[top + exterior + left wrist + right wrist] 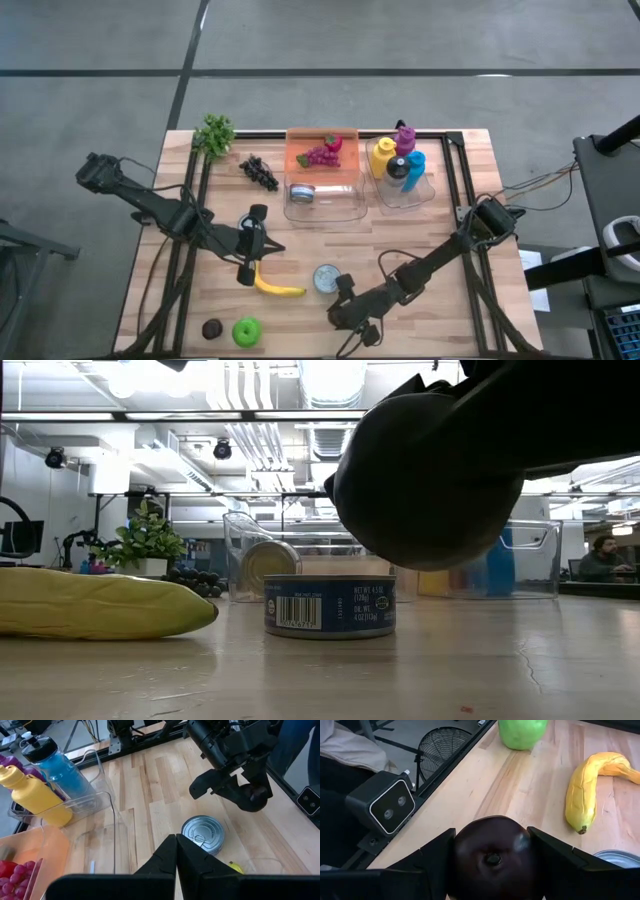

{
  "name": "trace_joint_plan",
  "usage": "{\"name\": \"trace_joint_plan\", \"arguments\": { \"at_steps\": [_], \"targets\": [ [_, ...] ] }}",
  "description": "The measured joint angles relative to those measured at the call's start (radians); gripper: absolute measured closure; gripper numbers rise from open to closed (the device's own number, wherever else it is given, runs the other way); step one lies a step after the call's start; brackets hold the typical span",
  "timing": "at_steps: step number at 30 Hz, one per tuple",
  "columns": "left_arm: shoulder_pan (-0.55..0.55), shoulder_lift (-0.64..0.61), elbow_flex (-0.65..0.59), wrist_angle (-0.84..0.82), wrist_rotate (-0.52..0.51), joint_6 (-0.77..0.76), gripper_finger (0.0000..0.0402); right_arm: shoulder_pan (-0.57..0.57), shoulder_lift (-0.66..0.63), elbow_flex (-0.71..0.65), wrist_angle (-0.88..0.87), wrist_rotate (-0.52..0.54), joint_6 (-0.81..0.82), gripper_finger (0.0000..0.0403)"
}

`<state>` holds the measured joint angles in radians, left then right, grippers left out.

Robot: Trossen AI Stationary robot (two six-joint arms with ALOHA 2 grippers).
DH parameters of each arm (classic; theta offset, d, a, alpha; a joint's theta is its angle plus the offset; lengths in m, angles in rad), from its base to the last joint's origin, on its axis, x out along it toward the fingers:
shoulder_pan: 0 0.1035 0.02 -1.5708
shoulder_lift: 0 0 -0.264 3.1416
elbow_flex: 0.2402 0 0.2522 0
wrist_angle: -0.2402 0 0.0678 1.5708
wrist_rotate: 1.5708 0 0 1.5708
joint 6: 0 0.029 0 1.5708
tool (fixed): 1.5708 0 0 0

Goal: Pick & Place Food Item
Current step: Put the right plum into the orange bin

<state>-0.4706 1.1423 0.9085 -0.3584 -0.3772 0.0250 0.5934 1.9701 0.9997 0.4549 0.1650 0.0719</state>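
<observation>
The right gripper (492, 862) clamps a dark round fruit (492, 851) above the table's near edge, beside the tuna can (327, 277); its arm stretches low across. The left gripper (248, 262), fingers together, hovers by the banana (277, 287).

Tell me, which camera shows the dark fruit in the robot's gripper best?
The right wrist view: the plum sits at its bottom middle, clamped in the right gripper. The left wrist and low views show it partly; the high view barely.
</observation>
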Motion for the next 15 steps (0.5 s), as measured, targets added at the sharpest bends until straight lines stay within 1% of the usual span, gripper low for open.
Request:
{"name": "trace_joint_plan", "arguments": {
  "at_steps": [4,10,15],
  "targets": [
    [0.000,0.000,0.000,0.000,0.000,0.000,0.0393,0.000,0.000,0.000,0.000,0.003,0.030,0.0175],
    [0.000,0.000,0.000,0.000,0.000,0.000,0.0393,0.000,0.000,0.000,0.001,-0.002,0.030,0.0175],
    [0.000,0.000,0.000,0.000,0.000,0.000,0.0393,0.000,0.000,0.000,0.000,-0.009,-0.008,0.0174]
  ]
}}
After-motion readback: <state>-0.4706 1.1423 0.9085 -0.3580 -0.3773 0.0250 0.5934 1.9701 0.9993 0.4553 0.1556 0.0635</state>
